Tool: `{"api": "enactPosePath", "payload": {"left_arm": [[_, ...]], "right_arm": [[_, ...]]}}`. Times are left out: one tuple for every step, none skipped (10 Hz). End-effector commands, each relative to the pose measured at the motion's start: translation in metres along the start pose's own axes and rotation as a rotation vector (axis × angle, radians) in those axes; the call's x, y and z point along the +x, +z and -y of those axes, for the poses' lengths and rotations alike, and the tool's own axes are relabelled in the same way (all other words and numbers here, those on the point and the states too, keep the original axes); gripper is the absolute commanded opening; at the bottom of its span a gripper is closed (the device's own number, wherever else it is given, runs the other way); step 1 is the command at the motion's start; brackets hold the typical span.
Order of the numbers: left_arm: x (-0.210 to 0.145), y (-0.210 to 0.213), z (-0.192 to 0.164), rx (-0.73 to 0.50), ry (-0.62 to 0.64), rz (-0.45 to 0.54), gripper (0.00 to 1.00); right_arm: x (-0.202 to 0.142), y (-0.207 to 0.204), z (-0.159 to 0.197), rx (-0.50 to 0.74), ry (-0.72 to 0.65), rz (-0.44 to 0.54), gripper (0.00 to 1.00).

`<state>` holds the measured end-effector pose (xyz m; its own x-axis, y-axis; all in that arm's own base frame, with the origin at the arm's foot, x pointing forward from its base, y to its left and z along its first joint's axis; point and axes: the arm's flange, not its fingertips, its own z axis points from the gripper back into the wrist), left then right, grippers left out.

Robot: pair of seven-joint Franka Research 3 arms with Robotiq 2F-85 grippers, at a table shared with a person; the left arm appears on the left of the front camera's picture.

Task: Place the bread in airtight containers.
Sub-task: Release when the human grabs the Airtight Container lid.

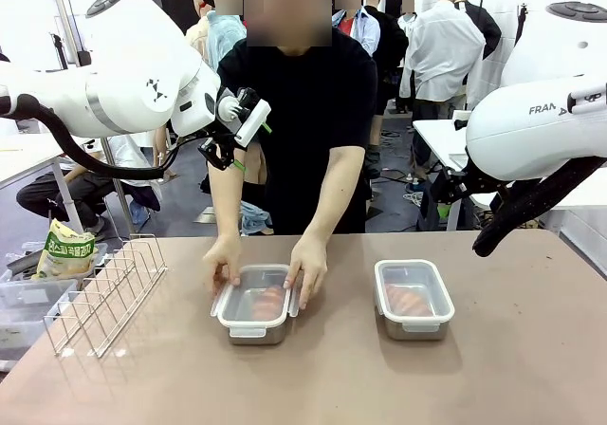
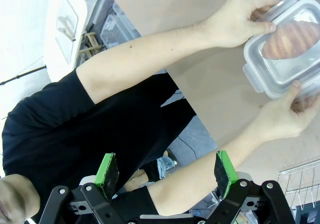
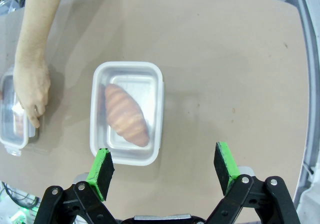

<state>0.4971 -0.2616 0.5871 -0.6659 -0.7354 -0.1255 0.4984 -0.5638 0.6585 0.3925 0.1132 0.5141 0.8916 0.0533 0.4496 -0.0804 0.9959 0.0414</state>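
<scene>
Left hand [image 2: 166,175]: spread, empty, raised above the left half of the worktop [image 1: 512,368].
Right hand [image 3: 165,170]: spread, empty, above the right tin [image 1: 413,299].
Person's hands [image 1: 308,268]: pressing the lid onto the left tin [image 1: 253,304].
Bread: 2 rolls, 1 [image 3: 126,114] per tin.
Tins: 2, both lidded.
Progress: nearly done; latching seemingly left.

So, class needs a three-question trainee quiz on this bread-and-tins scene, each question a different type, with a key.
1. True or false: both tins hold a roll under a lid.
2. Whose hands press the left tin's lid? A) the person's B) left gripper C) right gripper
3. Fill in: the wire rack stands at the table's ___ side in the front view.

Key: 1 true: the right tin is lidded too. 2 A, the person's hands. 3 left.
</scene>
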Motion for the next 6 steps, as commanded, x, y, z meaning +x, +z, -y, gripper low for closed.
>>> {"api": "enactPosePath", "payload": {"left_arm": [[-0.0010,0.0007,-0.0001,0.002,0.001,-0.002,1.00],[-0.0010,0.0007,-0.0001,0.002,0.001,-0.002,1.00],[-0.0010,0.0007,-0.0001,0.002,0.001,-0.002,1.00],[-0.0010,0.0007,-0.0001,0.002,0.001,-0.002,1.00],[-0.0010,0.0007,-0.0001,0.002,0.001,-0.002,1.00],[-0.0010,0.0007,-0.0001,0.002,0.001,-0.002,1.00]], "right_arm": [[-0.0001,-0.0006,0.0007,0.009,-0.003,-0.004,1.00],[-0.0001,-0.0006,0.0007,0.009,-0.003,-0.004,1.00],[-0.0001,-0.0006,0.0007,0.009,-0.003,-0.004,1.00],[-0.0001,-0.0006,0.0007,0.009,-0.003,-0.004,1.00],[-0.0001,-0.0006,0.0007,0.009,-0.003,-0.004,1.00],[-0.0001,-0.0006,0.0007,0.009,-0.003,-0.004,1.00]]}}
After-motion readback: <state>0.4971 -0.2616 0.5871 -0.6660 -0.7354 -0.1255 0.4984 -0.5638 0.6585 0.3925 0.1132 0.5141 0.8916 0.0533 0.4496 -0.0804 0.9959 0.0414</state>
